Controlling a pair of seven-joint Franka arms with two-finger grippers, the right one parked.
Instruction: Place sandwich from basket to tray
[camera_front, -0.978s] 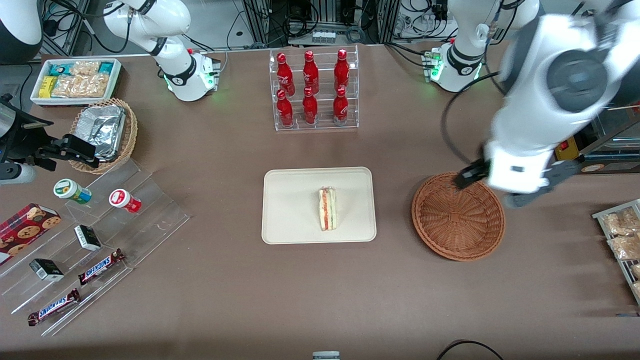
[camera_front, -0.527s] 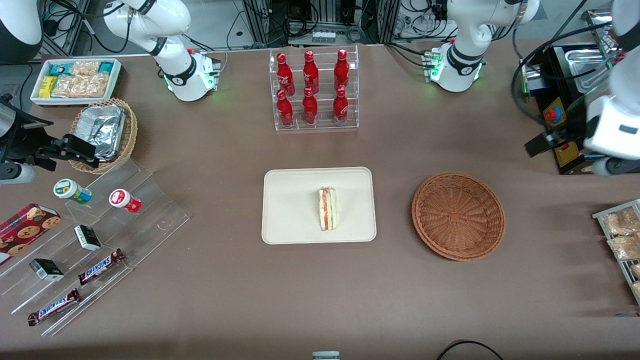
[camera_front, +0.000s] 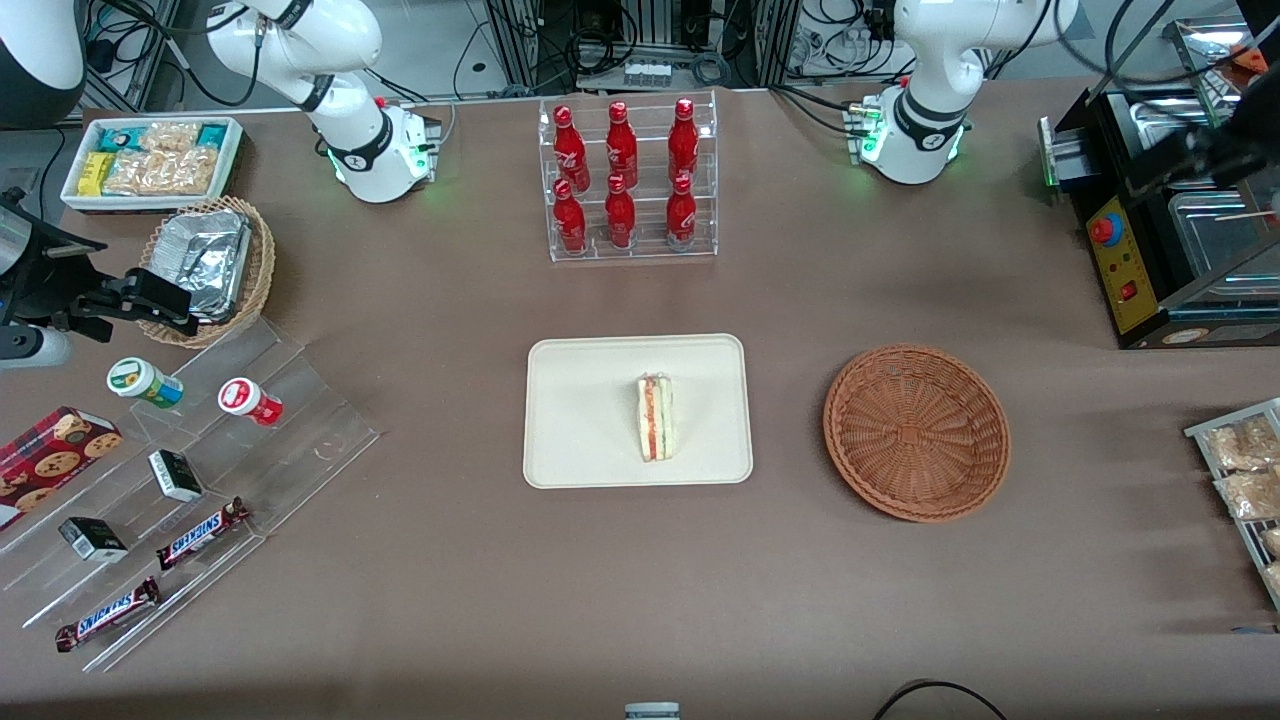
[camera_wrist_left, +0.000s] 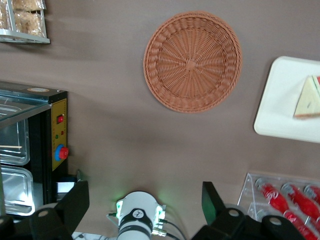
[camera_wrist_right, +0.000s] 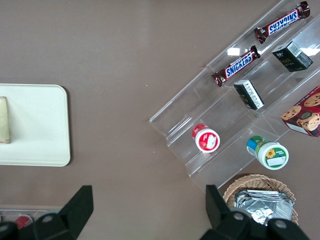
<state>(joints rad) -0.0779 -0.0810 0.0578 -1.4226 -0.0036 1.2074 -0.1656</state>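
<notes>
On the tray (camera_front: 590, 420), at the tabletop's (camera_front: 450, 600) centre, the sandwich (camera_front: 656, 418) is seen lying. The basket (camera_front: 916, 432) sits at its three o'clock. The hand (camera_wrist_left: 145, 212) is held high, fingers spread, gripping nothing.

The sandwich (camera_front: 656, 418), a white bread wedge showing red-orange and green filling layers, lies on the cream-white rectangular tray (camera_front: 580, 420) near the centre of the front view. The round reddish-brown wicker basket (camera_front: 916, 432) stands empty on the desk beside the tray, apart from it. The tool (camera_wrist_left: 145, 202) hangs open, high above the desk.
</notes>
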